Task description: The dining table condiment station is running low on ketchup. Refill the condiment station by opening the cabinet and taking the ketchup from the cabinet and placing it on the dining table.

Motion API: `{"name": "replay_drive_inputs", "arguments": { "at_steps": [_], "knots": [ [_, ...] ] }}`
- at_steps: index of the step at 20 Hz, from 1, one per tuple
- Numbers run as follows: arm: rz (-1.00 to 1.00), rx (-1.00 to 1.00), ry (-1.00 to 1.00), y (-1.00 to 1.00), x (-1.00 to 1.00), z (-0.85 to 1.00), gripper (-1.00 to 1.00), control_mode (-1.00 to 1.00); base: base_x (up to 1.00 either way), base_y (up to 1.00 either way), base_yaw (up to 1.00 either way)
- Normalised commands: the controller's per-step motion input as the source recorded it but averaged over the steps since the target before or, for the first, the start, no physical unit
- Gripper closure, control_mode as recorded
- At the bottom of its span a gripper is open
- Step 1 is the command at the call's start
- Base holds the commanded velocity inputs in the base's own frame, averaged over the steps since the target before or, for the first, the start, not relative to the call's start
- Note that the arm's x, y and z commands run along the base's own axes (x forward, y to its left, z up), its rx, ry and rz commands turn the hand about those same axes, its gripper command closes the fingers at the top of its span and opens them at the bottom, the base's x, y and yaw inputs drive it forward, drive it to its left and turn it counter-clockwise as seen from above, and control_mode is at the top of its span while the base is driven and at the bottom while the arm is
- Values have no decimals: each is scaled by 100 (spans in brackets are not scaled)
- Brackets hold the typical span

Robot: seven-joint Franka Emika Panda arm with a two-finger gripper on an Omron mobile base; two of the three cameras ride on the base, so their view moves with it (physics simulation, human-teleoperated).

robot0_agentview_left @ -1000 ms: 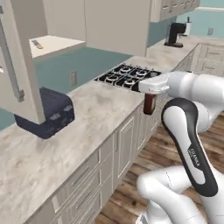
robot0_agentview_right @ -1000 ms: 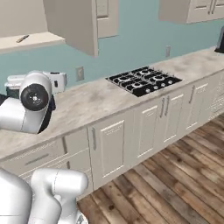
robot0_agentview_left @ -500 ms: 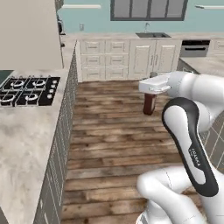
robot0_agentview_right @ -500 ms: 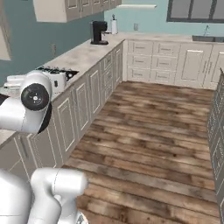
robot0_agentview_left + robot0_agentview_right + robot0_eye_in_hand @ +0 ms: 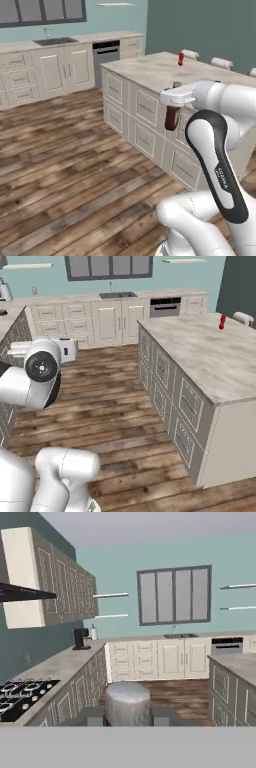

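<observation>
- The ketchup (image 5: 172,114) is a small dark bottle. It hangs straight down, up in the air.
- The gripper (image 5: 174,96) is pinched tight on the top of the bottle. In the hand view the cap (image 5: 127,702) sits between the two fingers (image 5: 93,715).
- The bottle hangs in front of the drawers of the table (image 5: 150,70), not on it.
- A tiny red thing (image 5: 181,59) stands on the tabletop, far from the bottle.
- Wood floor (image 5: 65,165) lies below.
</observation>
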Motion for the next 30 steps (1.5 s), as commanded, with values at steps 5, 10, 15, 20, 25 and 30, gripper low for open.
{"name": "replay_drive_inputs", "arguments": {
  "at_steps": [5, 10, 15, 20, 25, 30],
  "knots": [
    [0, 0, 0, 0, 0, 0, 100, 100, 20, -72, -32],
    [0, 0, 0, 0, 0, 0, 100, 100, 35, -99, -2],
    [0, 0, 0, 0, 0, 0, 100, 100, 7, -100, 0],
    [0, 0, 0, 0, 0, 0, 100, 100, 5, -100, 8],
    [0, 0, 0, 0, 0, 0, 100, 100, 18, -100, 22],
    [0, 0, 0, 0, 0, 0, 100, 100, 16, -100, 30]
  ]
}}
